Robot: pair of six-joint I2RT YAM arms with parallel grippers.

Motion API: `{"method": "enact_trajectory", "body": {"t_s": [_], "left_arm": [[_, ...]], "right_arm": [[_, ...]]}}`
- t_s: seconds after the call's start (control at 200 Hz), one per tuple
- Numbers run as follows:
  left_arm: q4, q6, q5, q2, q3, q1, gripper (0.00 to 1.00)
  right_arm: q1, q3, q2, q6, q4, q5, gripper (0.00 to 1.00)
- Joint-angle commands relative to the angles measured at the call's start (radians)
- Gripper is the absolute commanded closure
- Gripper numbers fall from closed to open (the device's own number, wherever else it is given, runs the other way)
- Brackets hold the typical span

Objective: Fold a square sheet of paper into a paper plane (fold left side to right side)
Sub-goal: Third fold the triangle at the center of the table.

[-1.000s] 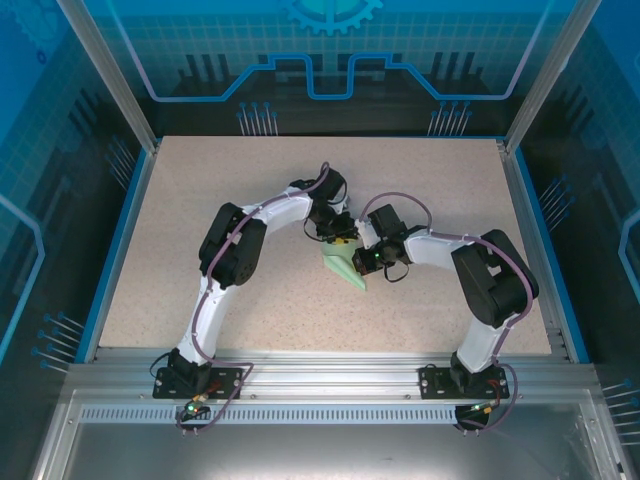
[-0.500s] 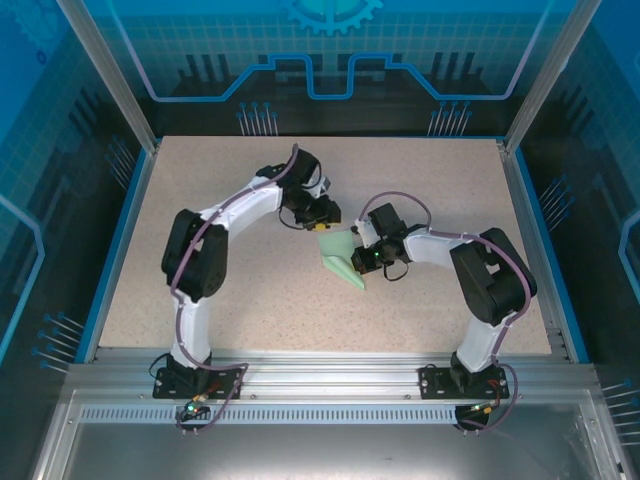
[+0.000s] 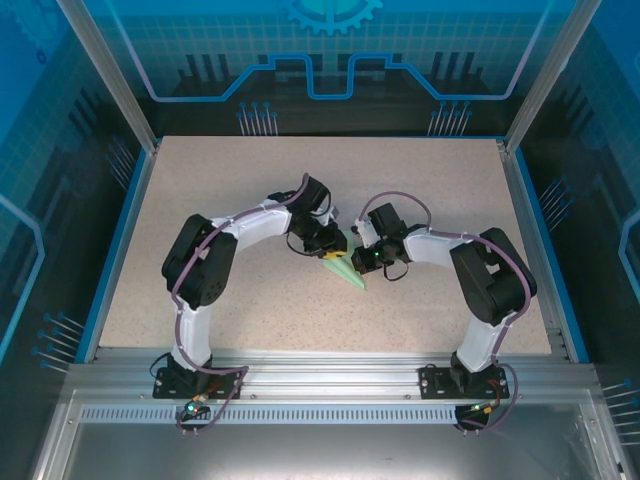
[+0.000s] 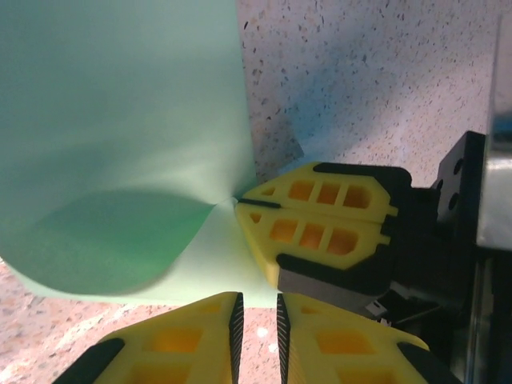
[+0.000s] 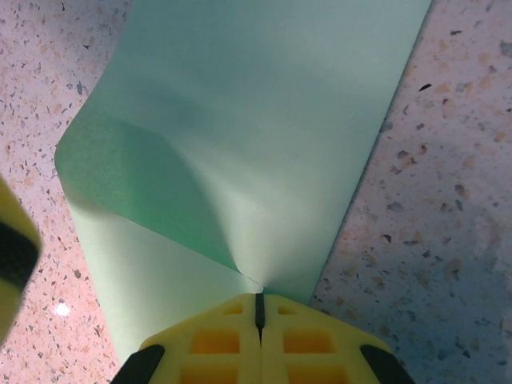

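The right gripper [image 5: 258, 308] had its fingers pinched tight on the near edge of the mint-green sheet of paper [image 5: 264, 136], same as a second before, so the anchor held. What changed was the left gripper [image 3: 335, 248]. Half a second earlier it had swung off up-left, clear of the sheet, and now it was back, hovering just beside the right one at the sheet's far end. From above the sheet looked narrower than it had then, and the wrist views showed one flap curled up and over. So the left-to-right fold looked underway, though not pressed flat yet. The left fingers sat nearly together, with a slit of speckled table [image 4: 360, 80] showing between them and no paper in it. Probably not gripping.

Hard to read: from above, both wrists covered the far end of the sheet, so where the edges met was hidden. The left wrist view cut the flap off at the frame edge, and whether any crease had set couldn't be told.
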Motion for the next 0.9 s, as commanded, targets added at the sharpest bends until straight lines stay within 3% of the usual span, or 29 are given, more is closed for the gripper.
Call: {"method": "enact_trajectory", "body": {"t_s": [0.0,0.67,0.835,0.895], "left_arm": [[0.021,-0.030,0.034,0.038,0.007,-0.012,0.78],[-0.020,-0.014,-0.087,0.111,-0.058,-0.026,0.79],[-0.014,-0.019,-0.105,0.133,-0.069,-0.032,0.80],[-0.009,-0.020,-0.105,0.142,-0.075,-0.032,0.80]], "right_arm": [[-0.010,-0.001,0.049,-0.001,-0.041,0.005,1.00],[-0.010,0.007,0.049,-0.002,-0.049,0.005,1.00],[-0.020,0.020,0.004,0.019,-0.052,-0.048,1.00],[-0.032,0.027,-0.023,0.032,-0.058,-0.071,0.94]]}}
